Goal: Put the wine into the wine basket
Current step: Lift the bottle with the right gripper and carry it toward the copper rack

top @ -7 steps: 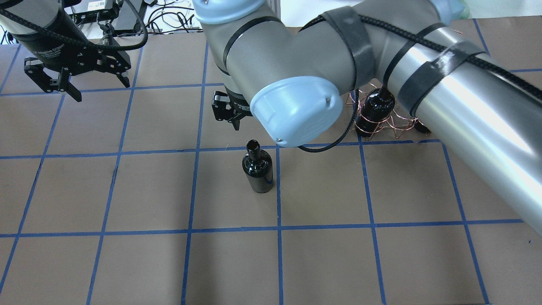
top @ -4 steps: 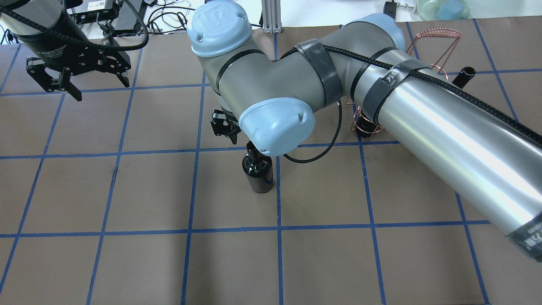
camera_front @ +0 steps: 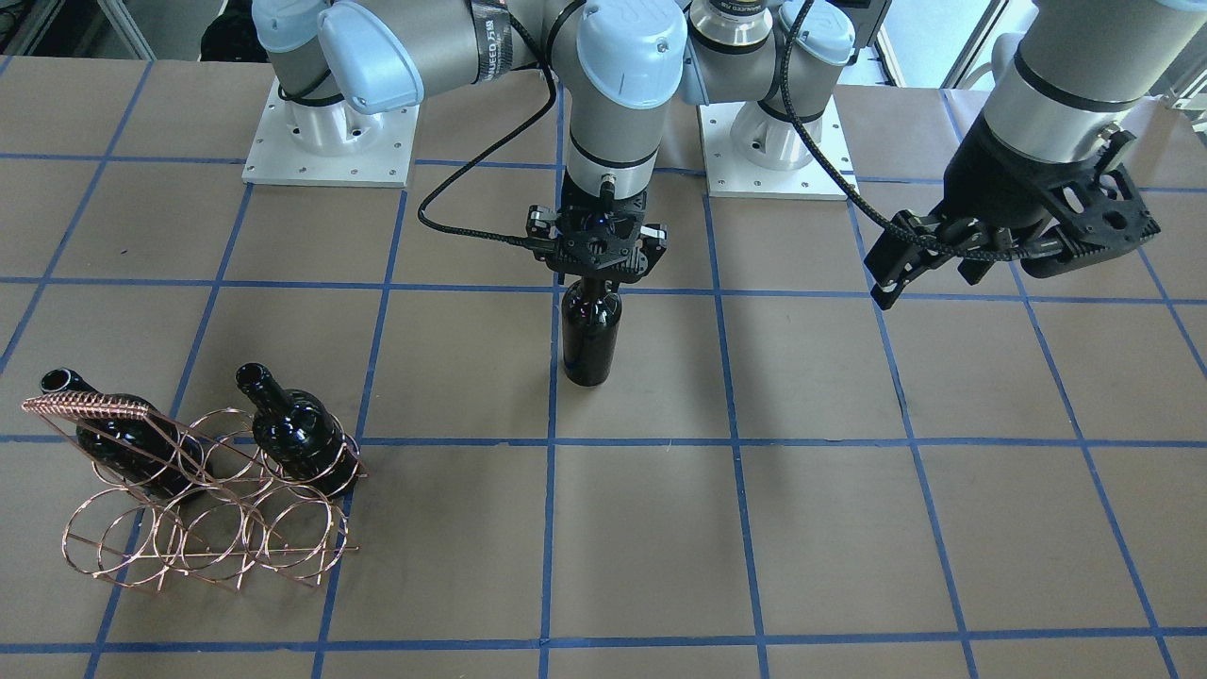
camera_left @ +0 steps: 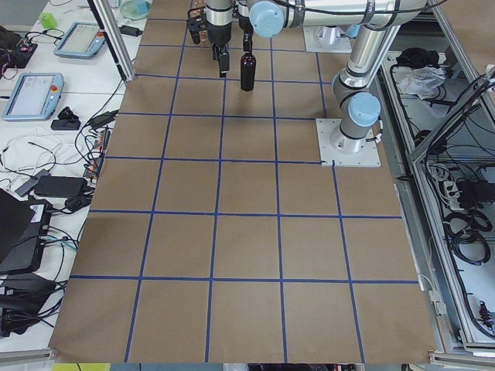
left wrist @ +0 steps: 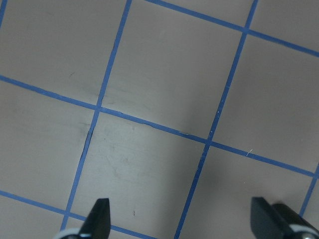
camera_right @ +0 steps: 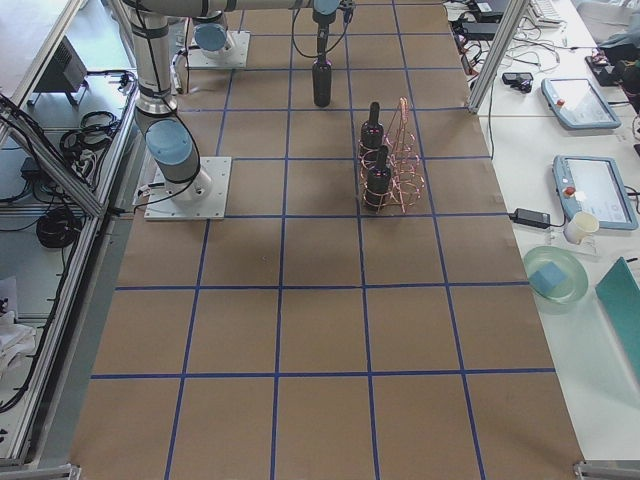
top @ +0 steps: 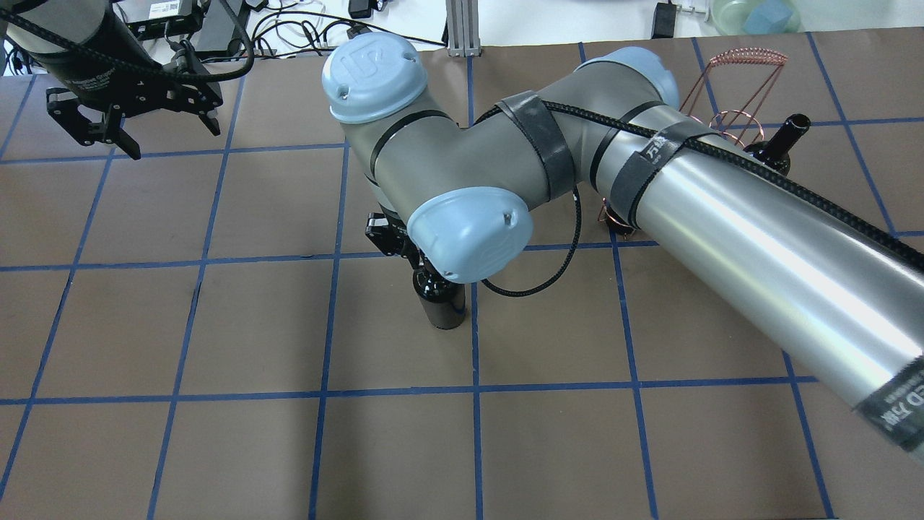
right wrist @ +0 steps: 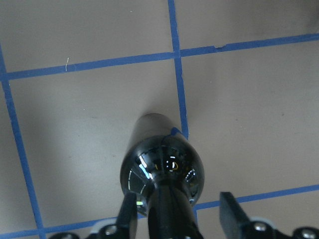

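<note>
A glossy black wine bottle stands upright mid-table; it also shows in the overhead view and the right wrist view. My right gripper is open, low over the bottle, with one finger on each side of its neck; a gap shows beside the right finger. My left gripper is open and empty, hovering above the table far to the side. The copper wine basket stands at the table's side.
Two more black bottles lie tilted in the basket's outer rings, necks up. The basket's middle rings show no bottle. My right arm's elbow hides most of the basket in the overhead view. Blue tape lines grid the brown table.
My right gripper has come down around the bottle's neck. The left gripper has shifted only slightly.
</note>
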Available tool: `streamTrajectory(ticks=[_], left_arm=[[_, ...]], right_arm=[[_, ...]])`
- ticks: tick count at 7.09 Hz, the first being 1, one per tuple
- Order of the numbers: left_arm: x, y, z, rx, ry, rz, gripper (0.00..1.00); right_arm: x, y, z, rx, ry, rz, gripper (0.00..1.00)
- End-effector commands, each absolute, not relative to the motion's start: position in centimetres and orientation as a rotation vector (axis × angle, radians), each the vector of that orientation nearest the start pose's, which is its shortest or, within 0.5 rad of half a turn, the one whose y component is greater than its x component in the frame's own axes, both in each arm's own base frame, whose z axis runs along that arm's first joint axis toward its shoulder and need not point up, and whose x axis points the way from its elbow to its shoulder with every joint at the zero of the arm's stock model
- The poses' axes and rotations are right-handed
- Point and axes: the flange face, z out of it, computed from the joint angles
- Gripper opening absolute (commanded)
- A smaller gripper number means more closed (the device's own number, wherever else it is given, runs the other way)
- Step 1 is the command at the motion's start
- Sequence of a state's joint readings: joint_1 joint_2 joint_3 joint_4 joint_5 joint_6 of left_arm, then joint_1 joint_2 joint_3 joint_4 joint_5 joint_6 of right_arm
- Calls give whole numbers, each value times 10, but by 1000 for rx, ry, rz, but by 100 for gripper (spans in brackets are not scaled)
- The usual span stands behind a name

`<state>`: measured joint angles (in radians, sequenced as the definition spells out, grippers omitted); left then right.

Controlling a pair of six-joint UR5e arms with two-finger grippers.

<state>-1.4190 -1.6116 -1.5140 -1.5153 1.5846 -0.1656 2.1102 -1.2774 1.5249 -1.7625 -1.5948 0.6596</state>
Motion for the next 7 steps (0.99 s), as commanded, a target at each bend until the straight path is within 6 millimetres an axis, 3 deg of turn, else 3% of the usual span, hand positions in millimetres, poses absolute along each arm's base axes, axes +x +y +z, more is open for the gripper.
streamTrajectory(ticks=[1, 3, 4, 6, 7], left_arm=[[-52, -532, 490, -500, 3088, -82, 100], [-52, -532, 487, -495, 3089, -72, 100], [-52, -533, 488, -483, 3089, -96, 100], [-53, -534, 489, -479, 3091, -113, 100], [-53, -532, 495, -476, 3090, -137, 100]], right_arm=[[421, -445, 368, 185, 3170, 63, 27], [418, -446, 384, 177, 3152, 22, 21], [409, -449, 401, 192, 3133, -14, 21], [376, -462, 428, 203, 3092, -41, 21], [344, -471, 440, 171, 3096, -22, 21]])
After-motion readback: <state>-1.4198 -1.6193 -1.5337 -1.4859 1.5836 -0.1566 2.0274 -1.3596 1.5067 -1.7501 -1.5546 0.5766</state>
